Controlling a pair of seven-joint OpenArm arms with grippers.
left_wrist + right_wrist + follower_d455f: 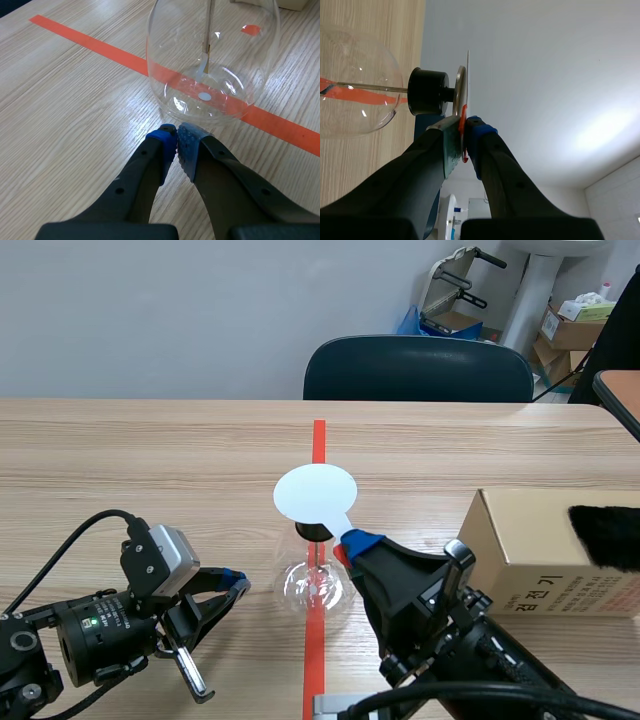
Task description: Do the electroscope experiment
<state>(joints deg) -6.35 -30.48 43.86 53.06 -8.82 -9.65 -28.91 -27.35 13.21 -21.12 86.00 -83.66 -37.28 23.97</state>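
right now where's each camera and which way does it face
Scene: between the arms, facing across the table; left arm and right arm show.
Left wrist: on the left arm, facing down at the flask; shut left pincer shows.
Right wrist: on the right arm, tipped sideways toward the wall; right pincer grips the disc.
Shared: the flask, all three.

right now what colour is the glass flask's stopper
Black round stopper; right wrist view shows it best.

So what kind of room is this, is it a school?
Most likely an office or lab workroom; I can't say it's a school. A dark chair stands behind the wooden table, cardboard boxes sit in the far corner, and the right gripper holds a white disc over a glass flask.
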